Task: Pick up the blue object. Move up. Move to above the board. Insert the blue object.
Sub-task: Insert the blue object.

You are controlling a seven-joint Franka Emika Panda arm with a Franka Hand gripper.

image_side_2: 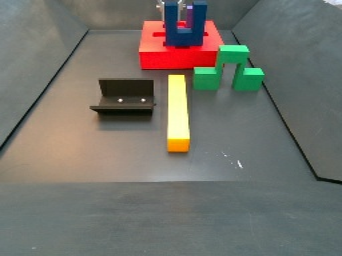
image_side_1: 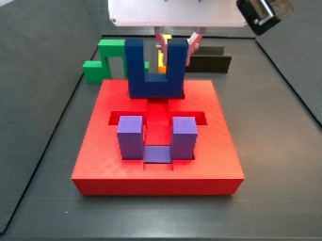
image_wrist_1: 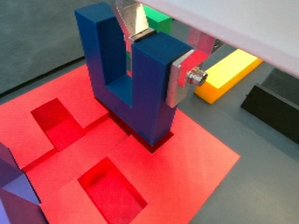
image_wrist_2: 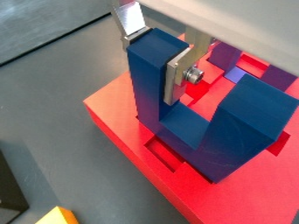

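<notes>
In a wrist view, the claw [image_wrist_1: 156, 54] is clamped on one prong of the dark blue U-shaped block [image_wrist_1: 135, 83], a silver finger plate [image_wrist_1: 183, 77] flat against that prong's outer face. The block stands upright with its base over a recess of the large flat red board [image_wrist_1: 187, 153]; two more recesses lie open beside it. A long yellow bar [image_wrist_1: 230, 73] lies off the board.

In a wrist view from the opposite side, the claw [image_wrist_2: 158, 54] grips the same prong of the blue block [image_wrist_2: 211, 122], whose base is still over the recess in the board [image_wrist_2: 117, 109]. The lighter purple U-shaped block [image_wrist_2: 251, 74] shows just behind it.

In a side view, the blue block [image_side_1: 157, 71] stands at the board's [image_side_1: 101, 165] 12 o'clock end, the purple block [image_side_1: 153, 137] toward 6 o'clock, apart.

In a side view from afar, the board [image_side_2: 154, 50] lies at the table's [image_side_2: 80, 150] 12 o'clock; the green block [image_side_2: 227, 68] is just beside it, the yellow bar [image_side_2: 178, 113] and the dark L-shaped fixture [image_side_2: 124, 99] nearer the centre.
</notes>
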